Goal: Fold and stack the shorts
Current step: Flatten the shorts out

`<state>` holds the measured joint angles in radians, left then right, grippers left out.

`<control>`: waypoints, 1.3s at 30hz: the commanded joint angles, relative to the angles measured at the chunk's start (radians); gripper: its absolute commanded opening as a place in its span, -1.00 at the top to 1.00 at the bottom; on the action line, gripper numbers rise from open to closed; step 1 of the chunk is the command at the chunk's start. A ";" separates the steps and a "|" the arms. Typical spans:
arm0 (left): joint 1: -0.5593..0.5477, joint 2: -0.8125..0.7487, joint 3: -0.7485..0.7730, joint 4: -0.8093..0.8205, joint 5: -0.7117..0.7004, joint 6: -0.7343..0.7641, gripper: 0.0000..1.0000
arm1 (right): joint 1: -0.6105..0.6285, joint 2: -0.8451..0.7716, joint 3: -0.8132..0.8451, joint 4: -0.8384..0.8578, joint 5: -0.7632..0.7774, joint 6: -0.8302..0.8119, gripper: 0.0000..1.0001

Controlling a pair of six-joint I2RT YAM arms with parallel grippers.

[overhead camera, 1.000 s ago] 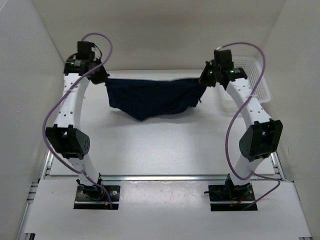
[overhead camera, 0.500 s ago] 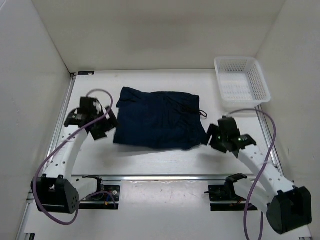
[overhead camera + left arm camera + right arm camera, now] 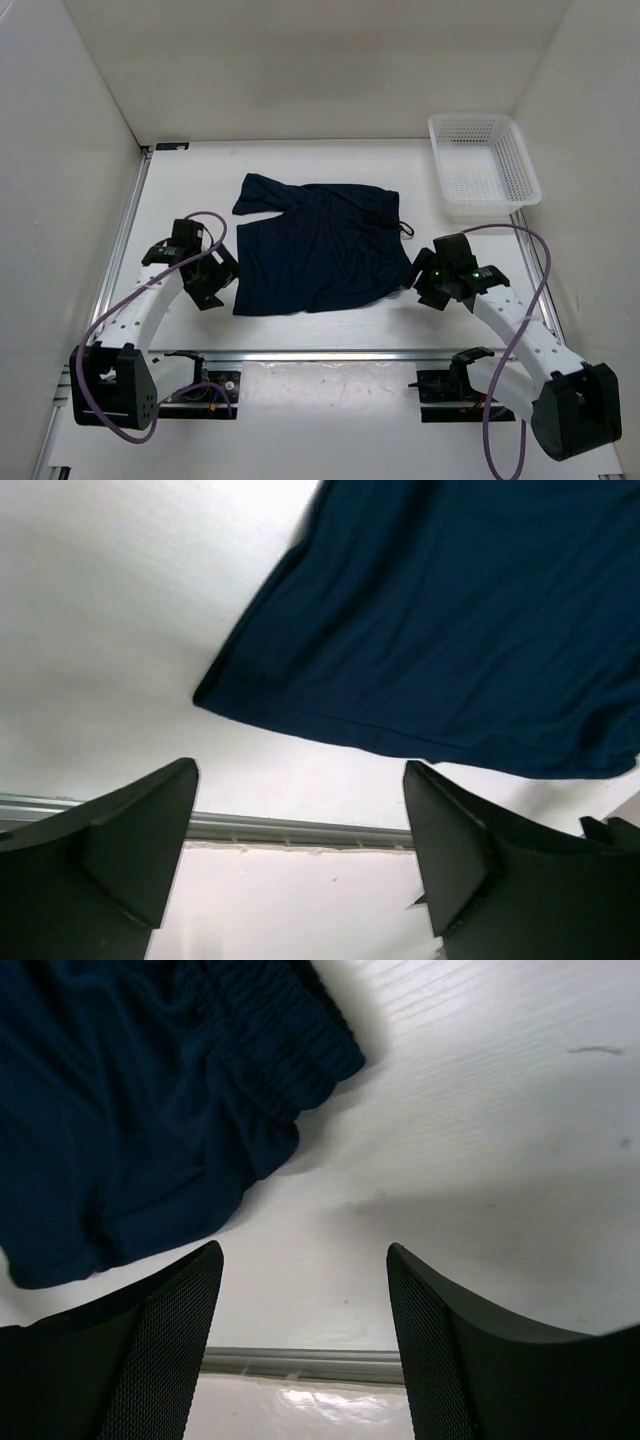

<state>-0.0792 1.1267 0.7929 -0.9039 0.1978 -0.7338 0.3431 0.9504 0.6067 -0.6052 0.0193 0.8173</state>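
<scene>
The dark navy shorts (image 3: 315,248) lie spread flat on the white table, one leg corner turned up at the far left. Their hem (image 3: 400,670) fills the upper part of the left wrist view, and their gathered waistband (image 3: 270,1020) shows at the upper left of the right wrist view. My left gripper (image 3: 222,282) hovers just off the shorts' near left corner, open with nothing between its fingers (image 3: 130,850). My right gripper (image 3: 418,284) sits just off the near right corner by the waistband, also open and empty.
A white mesh basket (image 3: 484,165) stands at the back right of the table. A metal rail (image 3: 320,354) runs along the near table edge, just behind both arm bases. White walls close in the left, right and back.
A second ago both grippers held the shorts stretched up at the back. They let go, the shorts now lie flat, and both arms have drawn back to the near corners with jaws open.
</scene>
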 commanded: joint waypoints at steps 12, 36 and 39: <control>-0.071 0.222 -0.118 0.187 0.018 -0.133 -0.98 | -0.101 0.244 0.065 0.211 -0.239 0.065 -0.69; 0.041 0.459 0.979 -0.145 -0.063 0.069 0.79 | -0.121 0.617 0.968 0.116 -0.062 -0.136 1.00; 0.050 0.447 1.100 -0.200 -0.074 0.082 0.79 | -0.121 0.547 0.952 0.130 -0.053 -0.173 1.00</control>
<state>-0.0364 1.6241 1.7962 -0.9482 0.1524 -0.6975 0.2291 1.5776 1.5589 -0.4408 -0.0761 0.7200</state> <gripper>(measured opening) 0.141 0.046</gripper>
